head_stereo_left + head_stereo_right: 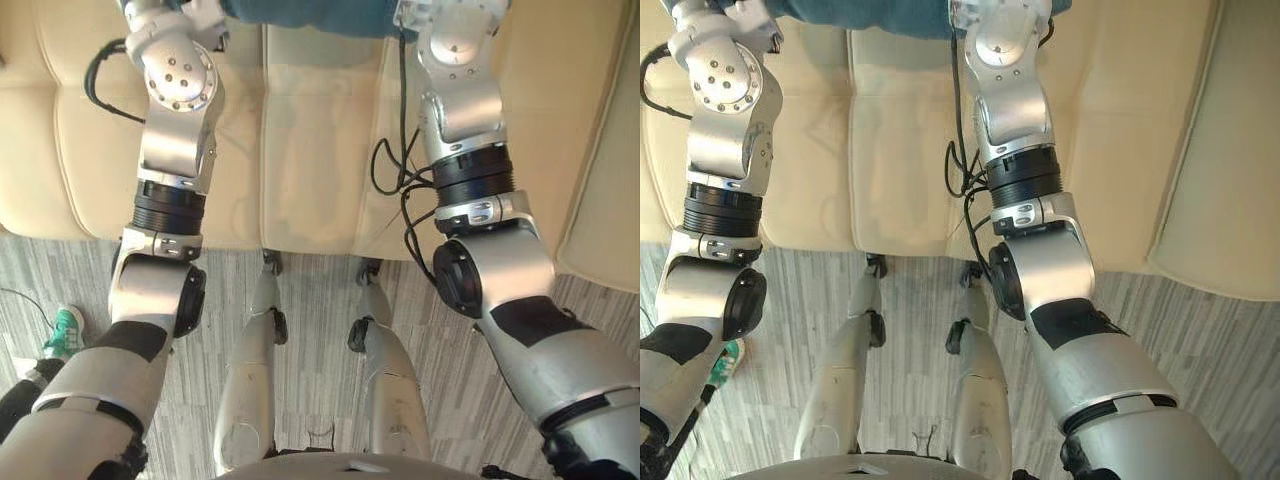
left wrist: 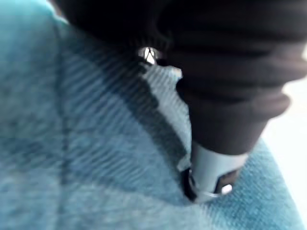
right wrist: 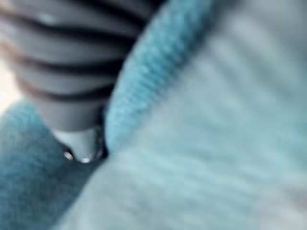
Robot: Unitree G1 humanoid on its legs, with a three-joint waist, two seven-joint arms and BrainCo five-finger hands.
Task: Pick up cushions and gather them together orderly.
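Presently logged: one task item.

Item: teal cushion, woven cover with a fine diagonal rib, one piece. Location: at the far edge of the head views, above the seat of the cream sofa, between the two arms. Whether it rests on the sofa or is lifted clear cannot be told.

Left robot hand: against the cushion's cloth, with a silver part pressed into a fold. Its fingers are hidden, so apart or clamped cannot be told.

Right robot hand: likewise against the teal cloth, beside a rolled edge of it. Its fingers are hidden, so its state cannot be told.

Governing relation: the cushion's visible edge runs side to side, from one arm to the other, straight ahead of the robot. Each robot hand sits at its own end, so neither is nearer. Judged a two-handed hold; any carry would need both ends moved evenly to keep the long axis level.

Other: grey plank floor in front of the sofa. A person's green shoe stands on it at the robot's left, well apart from the cushion.
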